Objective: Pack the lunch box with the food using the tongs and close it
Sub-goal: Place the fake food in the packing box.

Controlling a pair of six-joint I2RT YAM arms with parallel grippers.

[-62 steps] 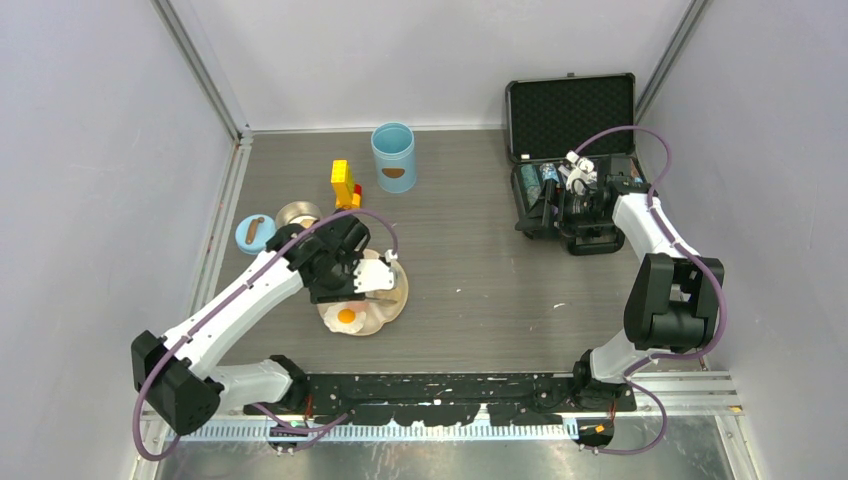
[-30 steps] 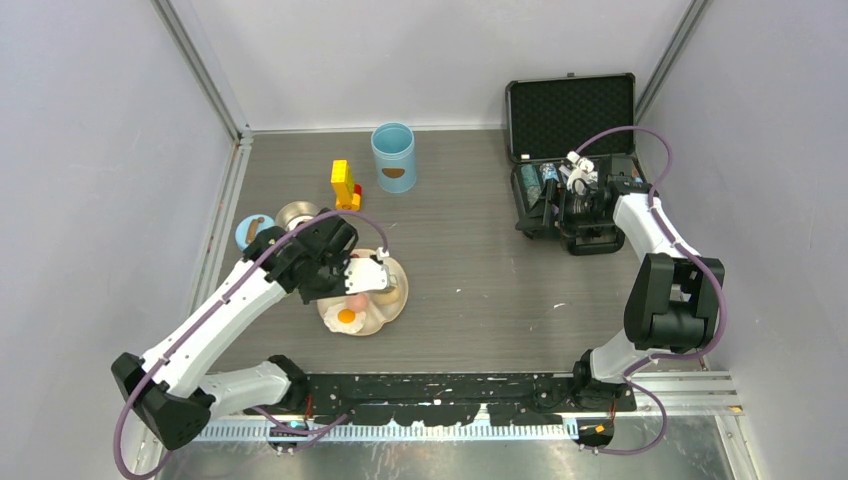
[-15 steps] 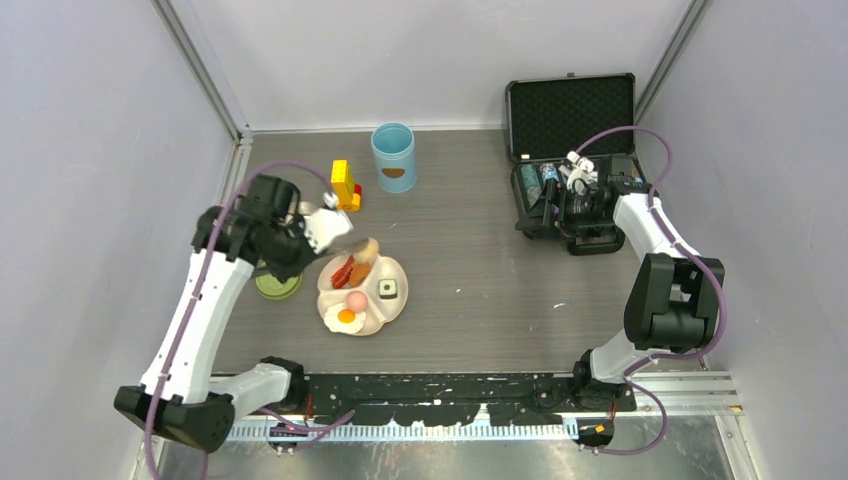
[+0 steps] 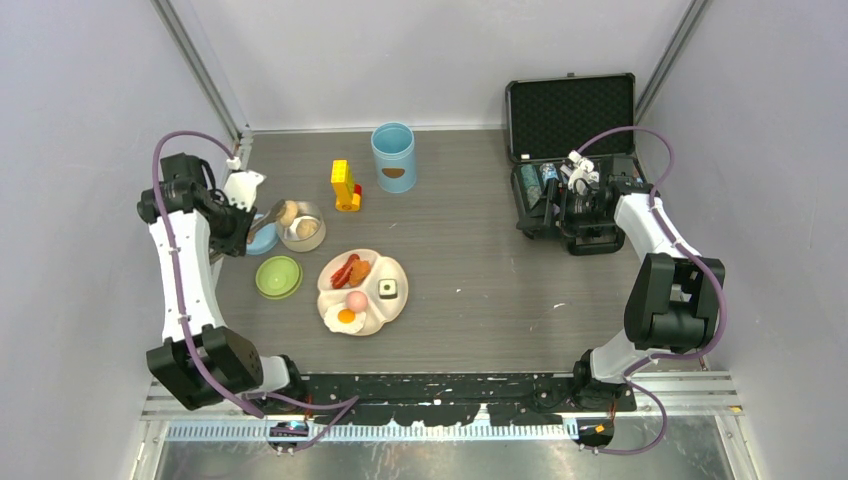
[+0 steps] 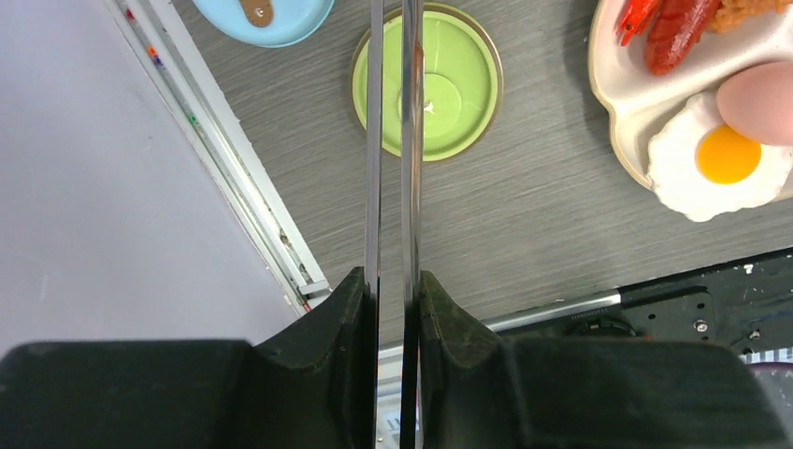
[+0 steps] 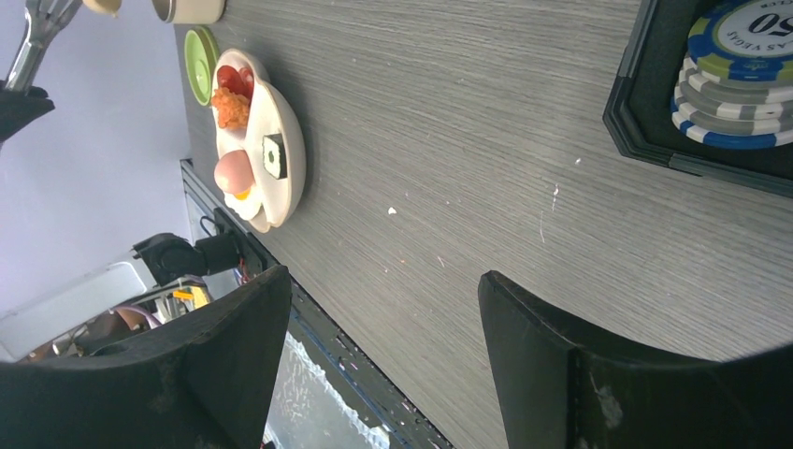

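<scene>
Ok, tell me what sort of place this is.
Probably a robot lab cell: a left arm and right arm bolted to a walled-in table, toy food on a plate, and a case holding poker chips.

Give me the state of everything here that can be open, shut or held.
Canister: upright, lid off.
Blue lid: off, lying flat.
Green lid: off, lying flat.
Bowl: uncovered.
Tongs: pinching bun.
Case: open.
Left gripper: shut on tongs.
Right gripper: open, empty.
</scene>
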